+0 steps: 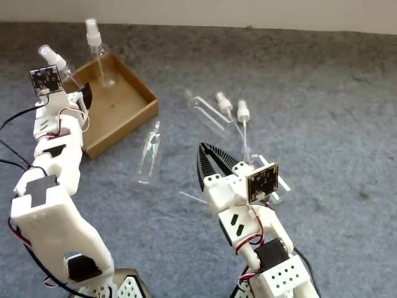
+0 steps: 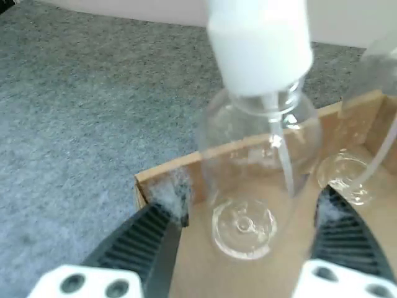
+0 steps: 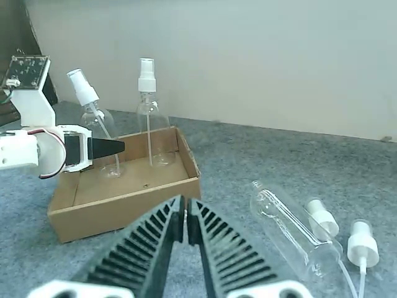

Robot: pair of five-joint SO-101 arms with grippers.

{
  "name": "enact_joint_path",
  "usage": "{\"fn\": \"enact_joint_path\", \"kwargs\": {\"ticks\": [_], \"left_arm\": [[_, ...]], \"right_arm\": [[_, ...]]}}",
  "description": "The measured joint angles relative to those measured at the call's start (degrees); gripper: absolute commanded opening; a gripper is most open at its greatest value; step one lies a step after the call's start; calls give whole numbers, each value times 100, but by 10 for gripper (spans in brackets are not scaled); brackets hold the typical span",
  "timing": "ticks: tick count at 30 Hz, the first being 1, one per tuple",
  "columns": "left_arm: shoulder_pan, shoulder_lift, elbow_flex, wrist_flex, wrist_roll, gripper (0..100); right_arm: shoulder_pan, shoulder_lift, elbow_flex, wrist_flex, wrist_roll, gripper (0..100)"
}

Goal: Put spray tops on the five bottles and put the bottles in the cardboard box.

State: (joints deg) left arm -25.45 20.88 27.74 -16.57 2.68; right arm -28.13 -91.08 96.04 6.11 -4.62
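Left arm [image 1: 53,161] stretched alongside the cardboard box [image 1: 124,131], the left hand [image 1: 85,94] poised over the box's left corner with fingers [image 2: 155,236] spread wide. The right arm [image 1: 248,223] sits well off the box's opposite side, its right hand [image 3: 186,205] pinched closed and empty.

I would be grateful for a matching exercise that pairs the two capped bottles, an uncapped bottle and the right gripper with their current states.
Things:
1. capped bottle beside the left gripper
2. second capped bottle
3. uncapped bottle
4. right gripper

States:
A. jaws shut
B. lying on the carpet
C. standing upright in the cardboard box
D. leaning at a tilt in the box

Pairs: 1-D, 2-C, 3-B, 4-A.
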Motion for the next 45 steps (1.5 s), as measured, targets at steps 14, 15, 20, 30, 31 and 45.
{"fn": "enact_joint_path", "kwargs": {"ticks": [14, 15, 20, 30, 31, 45], "left_arm": [[0, -2435, 923, 2330, 0, 277], [0, -2664, 993, 2576, 0, 277], [35, -3903, 1240, 3807, -149, 274], [1538, -5477, 967, 7270, -932, 274], [1714, -5477, 826, 7613, -932, 274], [2655, -2022, -2312, 9776, -440, 277]], "right_arm": [[0, 0, 0, 141, 0, 12], [0, 0, 0, 229, 0, 12], [0, 0, 0, 413, 0, 12], [0, 0, 0, 501, 0, 12], [0, 0, 0, 554, 0, 12], [0, 0, 0, 624, 0, 12]]}}
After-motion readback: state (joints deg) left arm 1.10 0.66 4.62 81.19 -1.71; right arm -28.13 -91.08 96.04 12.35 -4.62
